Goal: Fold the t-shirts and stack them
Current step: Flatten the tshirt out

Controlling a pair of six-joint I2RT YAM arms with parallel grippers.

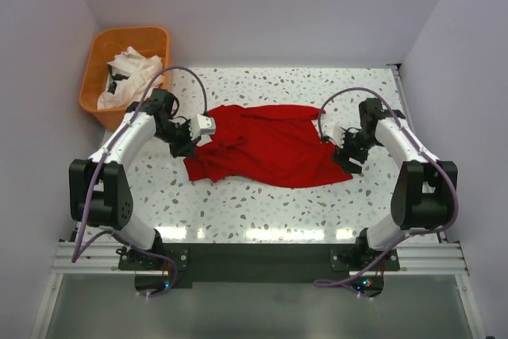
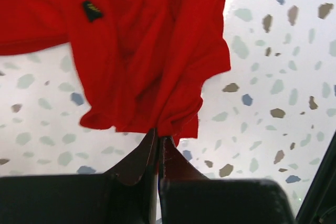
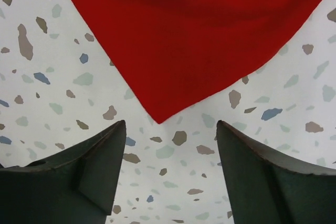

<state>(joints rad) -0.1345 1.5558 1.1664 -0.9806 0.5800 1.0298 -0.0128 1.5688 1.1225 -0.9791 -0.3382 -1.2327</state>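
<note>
the red t-shirt (image 1: 266, 144) lies rumpled across the middle of the speckled desk (image 1: 262, 204). the left hand (image 2: 159, 140) is pinched tight on the shirt's left edge, with cloth bunched between its fingers. the right hand (image 3: 170, 124) stands wide apart at the shirt's right side and holds nothing; a pointed corner of cloth lies just ahead of the gap. white t-shirts (image 1: 131, 69) sit heaped in the orange basket (image 1: 94, 77) at the far left.

No legible text; small black tag (image 2: 92, 10) on red t-shirt (image 2: 142, 51), marks unreadable.
</note>
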